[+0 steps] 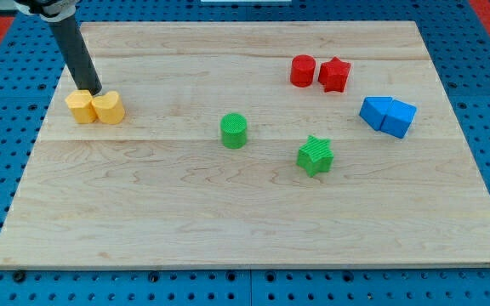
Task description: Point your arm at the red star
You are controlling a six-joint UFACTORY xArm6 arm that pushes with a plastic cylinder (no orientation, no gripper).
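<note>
The red star (335,74) lies at the view's upper right, touching a red cylinder (303,70) on its left. My tip (94,91) is at the view's upper left, far from the red star. It rests just behind two yellow blocks, a yellow pentagon-like block (80,107) and a yellow heart-like block (109,108), at the seam between them.
A green cylinder (234,130) stands near the middle. A green star (316,155) lies to its right. Two blue blocks (388,116) sit together at the right. The wooden board (245,229) lies on a blue pegboard.
</note>
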